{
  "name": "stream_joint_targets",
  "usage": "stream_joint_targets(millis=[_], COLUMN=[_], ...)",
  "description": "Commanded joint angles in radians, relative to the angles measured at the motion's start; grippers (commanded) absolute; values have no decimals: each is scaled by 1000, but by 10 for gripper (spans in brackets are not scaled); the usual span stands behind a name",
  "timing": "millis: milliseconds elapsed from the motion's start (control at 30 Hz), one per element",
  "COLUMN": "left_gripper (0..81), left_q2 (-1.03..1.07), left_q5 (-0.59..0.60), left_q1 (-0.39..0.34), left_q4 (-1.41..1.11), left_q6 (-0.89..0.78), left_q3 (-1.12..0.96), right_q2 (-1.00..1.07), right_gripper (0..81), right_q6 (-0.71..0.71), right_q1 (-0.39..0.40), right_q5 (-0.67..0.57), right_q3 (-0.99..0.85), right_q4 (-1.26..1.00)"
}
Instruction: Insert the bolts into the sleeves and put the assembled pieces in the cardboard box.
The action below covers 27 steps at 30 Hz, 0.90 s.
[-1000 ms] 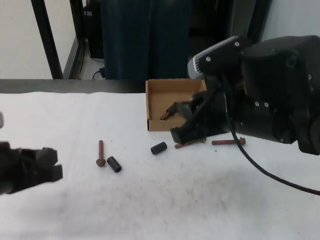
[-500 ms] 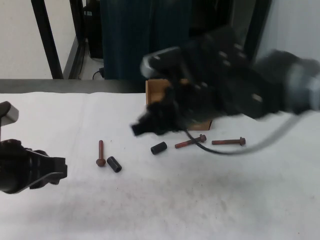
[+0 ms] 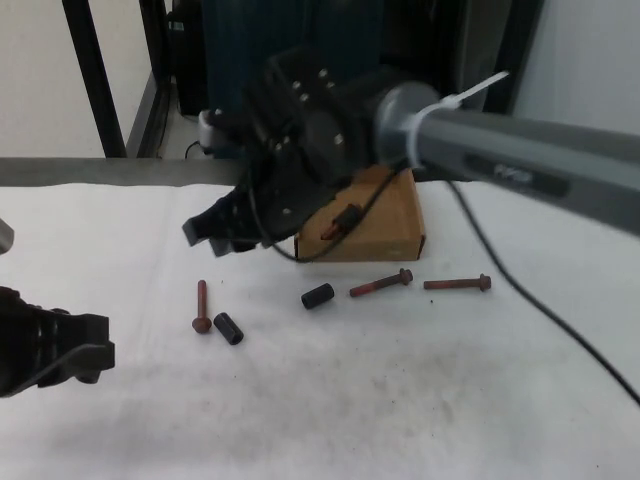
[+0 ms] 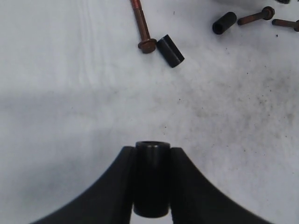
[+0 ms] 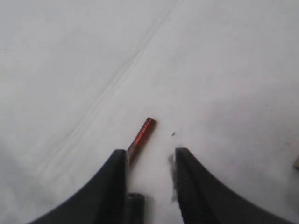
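My left gripper is shut on a black sleeve held upright, low at the bench's near left. My right gripper hangs open over the left-middle of the bench, just beyond a rusty bolt and a loose black sleeve. In the right wrist view the bolt's threaded end and that sleeve lie between and below the open fingers. A second sleeve and two more bolts lie in front of the cardboard box.
The right arm's black wrist and gripper hide the back left part of the box. A reddish piece shows at the box's opening. White cloth covers the bench, with free room along the near side.
The right arm has swung left from the cardboard box to above the leftmost bolt and sleeve. The left gripper has stayed at the near left with its sleeve.
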Motion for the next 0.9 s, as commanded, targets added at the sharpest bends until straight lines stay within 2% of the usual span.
stream_joint_targets(millis=[0, 467, 867], left_gripper=[8, 8, 8], left_q2=[0, 0, -13], left_q5=[8, 8, 8], left_q1=[2, 2, 2], left_q4=[-5, -40, -40], left_q6=[-5, -5, -3], left_q3=[-13, -13, -13], right_q2=[36, 78, 99], right_gripper=[333, 333, 333], right_q6=[52, 124, -16], right_q1=[16, 115, 105], right_q5=[-13, 3, 88], right_q3=[-45, -49, -52], right_q4=[14, 7, 55])
